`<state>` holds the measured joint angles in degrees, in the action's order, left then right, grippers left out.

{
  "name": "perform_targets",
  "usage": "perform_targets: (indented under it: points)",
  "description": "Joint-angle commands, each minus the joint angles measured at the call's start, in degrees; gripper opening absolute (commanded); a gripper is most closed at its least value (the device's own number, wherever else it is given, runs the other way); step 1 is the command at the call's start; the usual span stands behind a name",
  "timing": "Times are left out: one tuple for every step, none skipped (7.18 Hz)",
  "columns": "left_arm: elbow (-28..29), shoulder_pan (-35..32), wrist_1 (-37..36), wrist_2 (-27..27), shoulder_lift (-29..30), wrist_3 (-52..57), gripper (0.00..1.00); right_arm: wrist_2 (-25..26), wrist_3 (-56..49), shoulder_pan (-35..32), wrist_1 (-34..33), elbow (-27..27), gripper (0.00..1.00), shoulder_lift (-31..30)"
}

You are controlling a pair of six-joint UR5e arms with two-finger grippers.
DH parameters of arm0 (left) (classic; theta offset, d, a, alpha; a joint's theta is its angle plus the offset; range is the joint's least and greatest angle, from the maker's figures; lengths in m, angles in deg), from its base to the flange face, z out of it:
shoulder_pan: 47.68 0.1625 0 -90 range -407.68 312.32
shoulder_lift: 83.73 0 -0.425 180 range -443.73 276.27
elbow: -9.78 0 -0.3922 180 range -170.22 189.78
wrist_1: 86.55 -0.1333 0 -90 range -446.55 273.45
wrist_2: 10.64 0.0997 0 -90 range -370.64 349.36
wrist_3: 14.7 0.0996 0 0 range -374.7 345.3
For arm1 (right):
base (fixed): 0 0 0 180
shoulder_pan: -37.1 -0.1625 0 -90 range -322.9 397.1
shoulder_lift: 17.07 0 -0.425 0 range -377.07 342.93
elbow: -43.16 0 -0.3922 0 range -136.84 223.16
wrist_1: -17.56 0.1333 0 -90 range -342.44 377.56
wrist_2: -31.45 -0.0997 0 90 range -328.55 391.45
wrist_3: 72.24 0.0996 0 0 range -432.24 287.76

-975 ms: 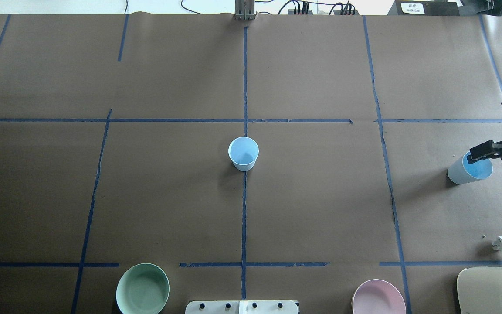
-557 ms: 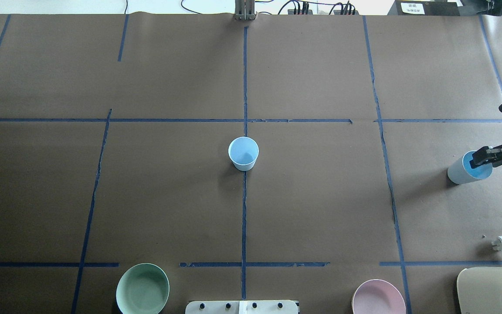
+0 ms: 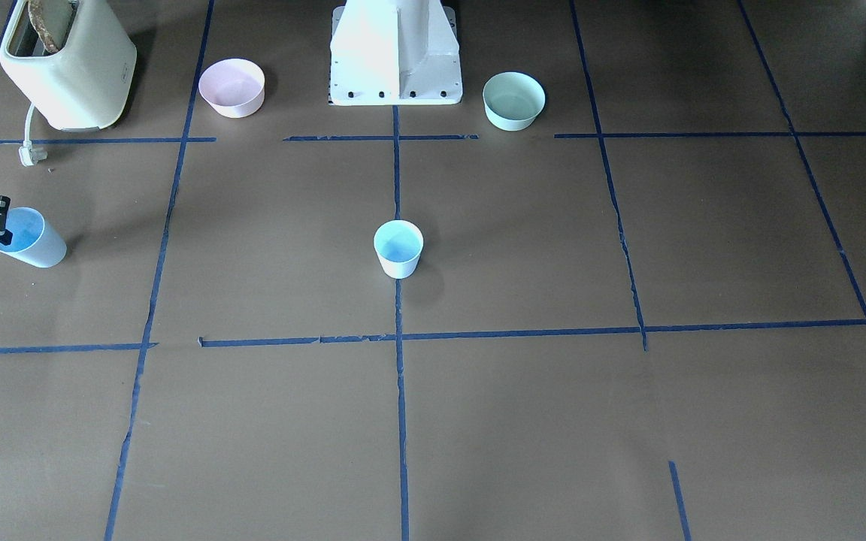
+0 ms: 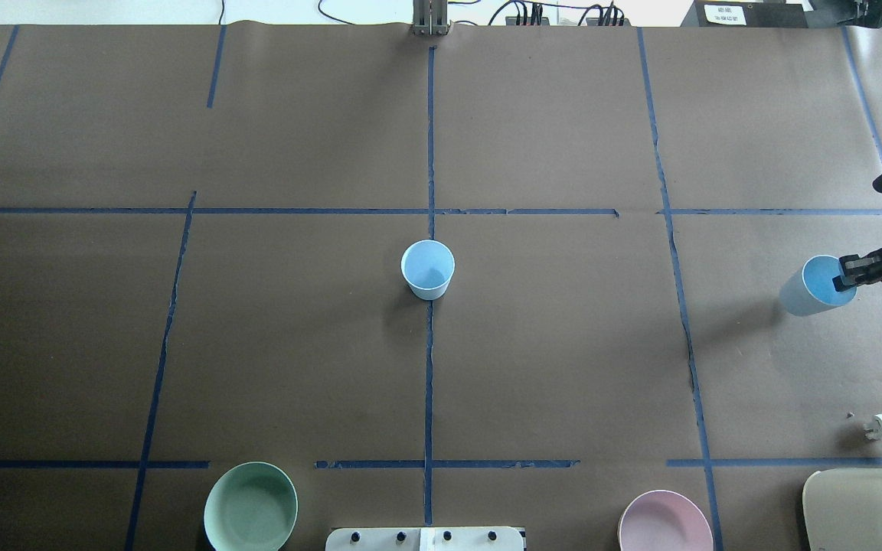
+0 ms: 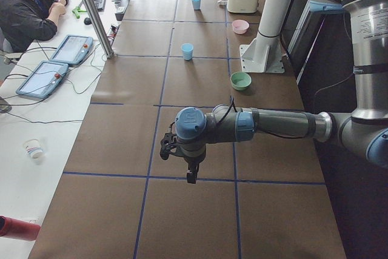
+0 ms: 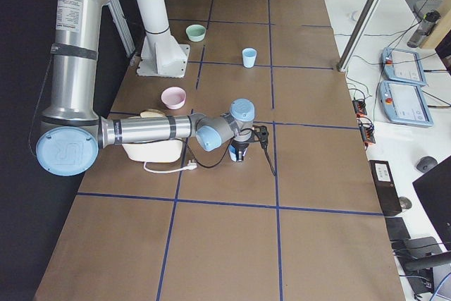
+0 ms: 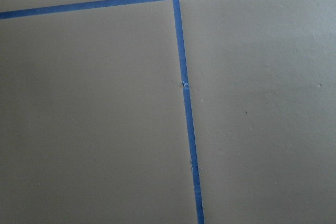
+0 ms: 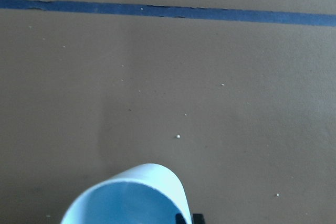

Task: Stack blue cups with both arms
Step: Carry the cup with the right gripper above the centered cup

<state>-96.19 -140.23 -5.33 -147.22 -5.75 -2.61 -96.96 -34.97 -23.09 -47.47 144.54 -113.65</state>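
The right hand point(image 4: 844, 277) pinches the end cup point(image 4: 808, 295) by its rim, likely to nest it in the centre cup point(image 4: 427, 269). Left hand point(image 5: 191, 177): empty, above the table; cannot tell whether it is open or closed.

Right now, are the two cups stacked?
No: the overhead view shows the centre cup standing alone, while the other cup is far to the right, pinched at its rim by the right gripper.

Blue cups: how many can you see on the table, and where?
2. The centre cup stands upright on the middle tape line. The right-end cup is at the table's right end, its rim pinched by the right gripper. None appear hidden.
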Motion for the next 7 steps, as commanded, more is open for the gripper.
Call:
perform_targets:
  points:
    - [-0.03, 0.00, 0.00, 0.00, 0.07, -0.14, 1.00, -1.58, 0.34, -0.53, -12.31, 7.82, 0.00, 4.53]
    - [-0.12, 0.00, 0.00, 0.00, 0.07, -0.14, 1.00, -1.41, 2.43, -0.45, -22.75, 11.52, 0.00, 11.09]
    - [-0.12, 0.00, 0.00, 0.00, 0.07, -0.14, 1.00, -1.23, 11.42, 1.29, -28.34, 11.82, 0.00, 19.86]
    - [-0.20, 0.00, 0.00, -0.09, 0.07, -1.44, 1.00, 0.42, 20.82, 6.61, -29.87, 11.47, 0.00, 26.12]
    - [-0.81, 0.00, 0.09, -0.09, 0.16, -3.63, 1.00, 4.70, 29.87, 12.06, -30.85, 10.77, 0.00, 31.67]
    - [-1.08, 0.00, 0.09, -0.09, 0.16, -3.92, 1.00, 8.92, 38.58, 17.08, -32.25, 8.50, 0.00, 38.51]
    - [-1.08, 0.09, 0.09, -0.09, 0.25, -4.01, 1.00, 13.14, 45.02, 21.39, -32.70, 4.74, 0.00, 45.02]
